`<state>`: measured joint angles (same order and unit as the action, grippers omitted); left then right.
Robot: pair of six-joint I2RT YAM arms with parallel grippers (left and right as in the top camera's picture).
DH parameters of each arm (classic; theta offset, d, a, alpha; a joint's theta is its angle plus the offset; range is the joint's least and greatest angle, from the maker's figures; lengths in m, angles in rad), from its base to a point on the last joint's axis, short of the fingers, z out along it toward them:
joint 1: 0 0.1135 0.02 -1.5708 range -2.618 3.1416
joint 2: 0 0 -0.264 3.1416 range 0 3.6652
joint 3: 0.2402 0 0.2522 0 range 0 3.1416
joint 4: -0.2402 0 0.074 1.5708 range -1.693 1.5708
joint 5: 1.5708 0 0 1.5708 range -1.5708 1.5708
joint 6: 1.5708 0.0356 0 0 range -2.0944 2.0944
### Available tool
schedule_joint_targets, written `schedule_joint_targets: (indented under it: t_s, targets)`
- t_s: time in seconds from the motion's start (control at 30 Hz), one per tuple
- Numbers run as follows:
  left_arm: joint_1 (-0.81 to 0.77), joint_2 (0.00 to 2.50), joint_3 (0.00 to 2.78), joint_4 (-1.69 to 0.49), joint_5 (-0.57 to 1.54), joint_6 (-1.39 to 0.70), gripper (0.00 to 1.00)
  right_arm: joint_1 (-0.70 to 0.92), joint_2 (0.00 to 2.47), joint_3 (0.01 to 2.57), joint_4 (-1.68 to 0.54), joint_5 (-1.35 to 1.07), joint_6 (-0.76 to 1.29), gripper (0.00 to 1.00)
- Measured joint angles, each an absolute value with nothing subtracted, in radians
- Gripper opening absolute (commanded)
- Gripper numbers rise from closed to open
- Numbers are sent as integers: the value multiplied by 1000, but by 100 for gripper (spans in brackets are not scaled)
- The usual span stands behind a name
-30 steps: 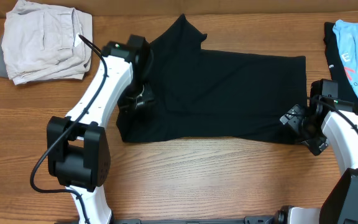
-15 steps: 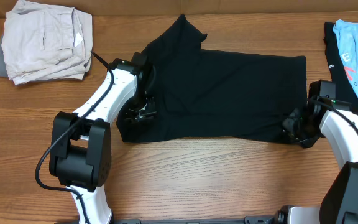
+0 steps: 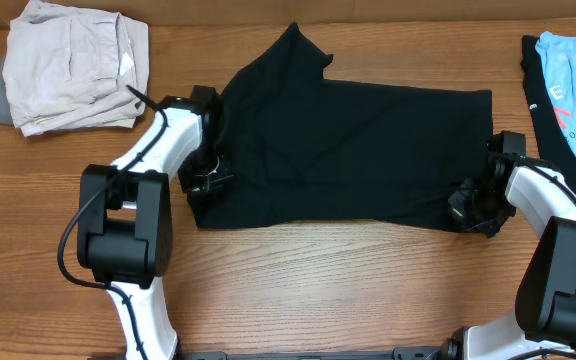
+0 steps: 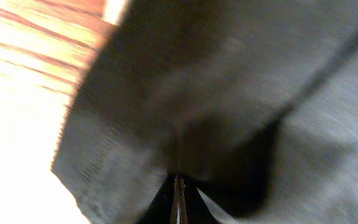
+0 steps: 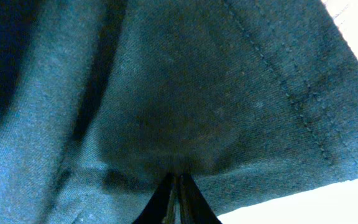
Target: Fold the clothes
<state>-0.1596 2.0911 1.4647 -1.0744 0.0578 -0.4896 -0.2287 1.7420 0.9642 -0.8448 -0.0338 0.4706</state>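
A black T-shirt (image 3: 358, 150) lies spread flat across the middle of the wooden table (image 3: 318, 290), one sleeve pointing to the far side. My left gripper (image 3: 204, 180) sits at the shirt's near left edge, and in the left wrist view its jaws (image 4: 178, 183) are pinched together on a fold of the dark cloth (image 4: 229, 81). At the shirt's near right corner is my right gripper (image 3: 465, 208). Its wrist view shows the fingertips (image 5: 178, 180) shut on the hemmed fabric (image 5: 197, 93).
Folded beige trousers (image 3: 73, 65) lie at the far left on a grey garment (image 3: 1, 100). A pile with a light blue shirt (image 3: 573, 80) over black cloth sits at the right edge. Bare wood runs along the near side.
Both grippers have closed on the black shirt. The left one slid down and left to the shirt's edge; the right one moved in onto the corner.
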Motion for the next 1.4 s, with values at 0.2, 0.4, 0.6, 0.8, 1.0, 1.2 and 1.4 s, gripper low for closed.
schedule_joint_targets:
  t_s: [0.2,0.4,0.6,0.8,1.0,1.2,1.4]
  targets:
    - [-121,2109,1466,-1067,68,-489,4,-228,1746,970,-904,9,526,4]
    - [-91,2110,1466,-1076,59,-524,4,-228,1750,970,-972,67,593,4]
    - [-24,2112,1466,-1112,33,-570,4,-231,1752,966,-1033,82,630,4]
    - [-5,2104,1465,-1121,26,-606,5,-283,1730,966,-1073,75,641,4]
    - [-14,1988,1461,-1155,-79,-649,4,-352,1691,979,-1116,136,646,4]
    - [-60,1875,1461,-1194,-102,-666,4,-353,1691,989,-1102,153,647,59]
    - [-129,1878,1460,-1127,-20,-612,63,-353,1691,991,-1092,165,650,100]
